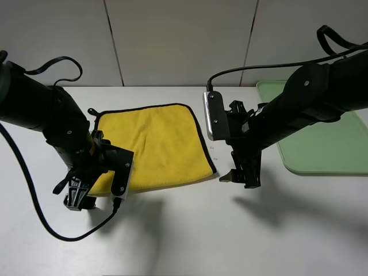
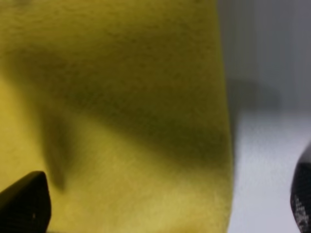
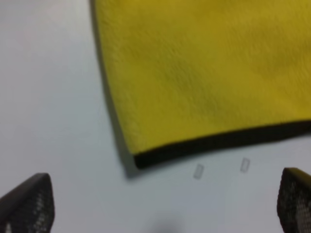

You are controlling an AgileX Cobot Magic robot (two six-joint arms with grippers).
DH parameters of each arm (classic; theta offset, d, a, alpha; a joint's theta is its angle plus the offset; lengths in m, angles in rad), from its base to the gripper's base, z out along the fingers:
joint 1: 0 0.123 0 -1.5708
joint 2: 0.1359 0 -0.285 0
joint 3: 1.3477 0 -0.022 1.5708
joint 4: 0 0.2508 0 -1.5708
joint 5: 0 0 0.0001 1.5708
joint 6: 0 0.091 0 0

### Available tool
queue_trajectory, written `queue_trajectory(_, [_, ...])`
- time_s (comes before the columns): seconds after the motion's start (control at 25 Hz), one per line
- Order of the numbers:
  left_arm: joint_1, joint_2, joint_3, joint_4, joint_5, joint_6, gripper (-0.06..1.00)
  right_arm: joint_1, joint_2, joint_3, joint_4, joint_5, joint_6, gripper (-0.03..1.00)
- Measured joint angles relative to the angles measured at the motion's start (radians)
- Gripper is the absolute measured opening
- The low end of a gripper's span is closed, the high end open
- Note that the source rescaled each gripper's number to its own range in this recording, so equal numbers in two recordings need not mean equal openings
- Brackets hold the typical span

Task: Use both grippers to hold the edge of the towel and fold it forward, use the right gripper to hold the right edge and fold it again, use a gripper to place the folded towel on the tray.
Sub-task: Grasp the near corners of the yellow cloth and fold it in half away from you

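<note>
- Exterior high view: the towel [image 1: 155,144] lies flat on the white table [image 1: 190,236], a little left of the frame's centre, with its black edge [image 1: 202,135] around it.
- The left gripper [image 1: 76,198] is at the lower left of the frame, at the towel's lower left corner. The right gripper [image 1: 241,175] points down just beside the lower right corner.
- The tray [image 1: 322,144] lies at the right side of the frame, well apart from the towel.
- Left wrist view: yellow cloth fills most of the picture, and the two fingertips [image 2: 24,204] stand wide apart, so the jaws are released.
- Right wrist view: the towel's black-trimmed corner lies on the table between the spread fingertips. The jaws are released, apart from the cloth.
</note>
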Motion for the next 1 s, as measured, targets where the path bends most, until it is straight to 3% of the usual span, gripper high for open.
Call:
queue_trajectory(0.32, [-0.002, 0.028, -0.01, 0.001, 0.015, 0.032, 0.99, 0.059, 0.0, 0.0, 0.0, -0.007, -0.013, 1.0])
queue_trajectory(1.0, [-0.002, 0.03, -0.01, 0.0, 0.015, 0.036, 0.98, 0.064, 0.139, -0.001, 0.003, -0.182, -0.016, 1.0])
